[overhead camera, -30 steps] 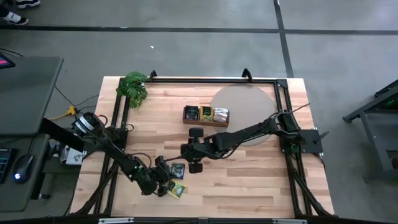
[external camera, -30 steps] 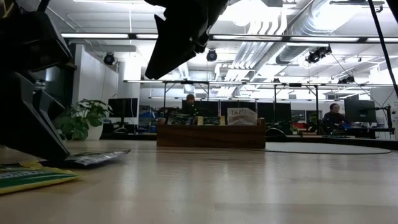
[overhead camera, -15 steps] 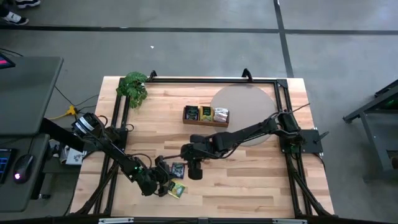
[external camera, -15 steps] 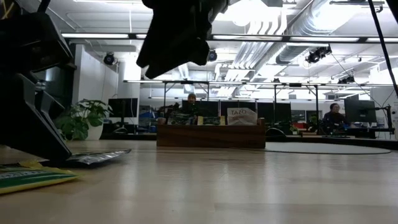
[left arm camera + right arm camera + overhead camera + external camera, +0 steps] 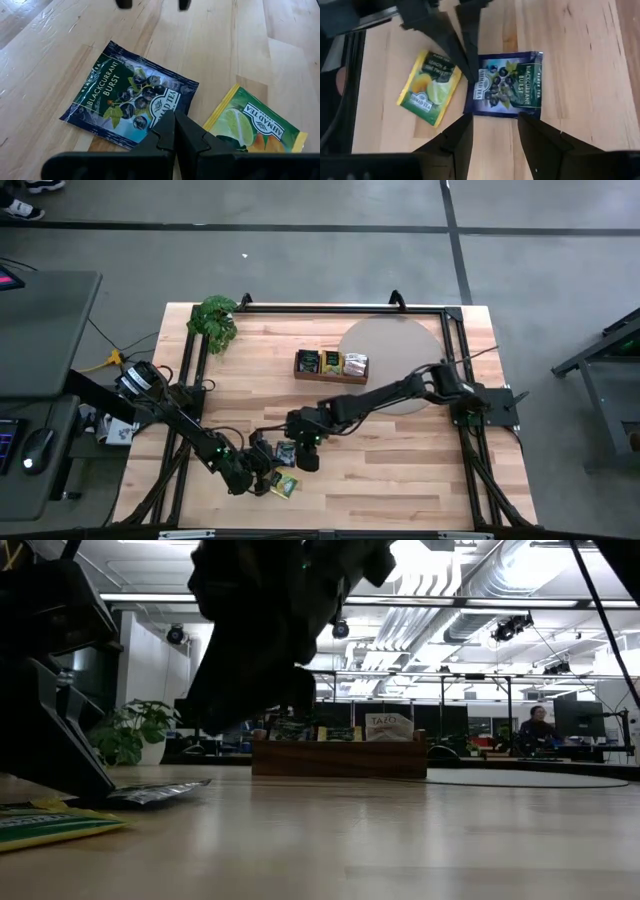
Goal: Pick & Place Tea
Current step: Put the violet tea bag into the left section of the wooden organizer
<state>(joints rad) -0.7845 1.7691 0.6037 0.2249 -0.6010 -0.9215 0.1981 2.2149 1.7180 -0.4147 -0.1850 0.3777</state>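
Right gripper [image 5: 492,131], fingers apart, above dark blue blackcurrant paper sachet [image 5: 506,84]; left gripper [image 5: 174,131], fingers together, touches its edge.

The table [image 5: 580,60] is pale, smooth wood with visible grain. The blackcurrant sachet [image 5: 507,84] looks glossy, perhaps foil-lined; the lime sachet [image 5: 429,86] seems matt paper. Each tool [image 5: 492,131] is matt black plastic.

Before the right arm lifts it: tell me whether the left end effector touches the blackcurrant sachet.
Touching. In the left wrist view, the left end effector, fingers together, overlaps the blackcurrant sachet's edge; the right wrist view agrees.
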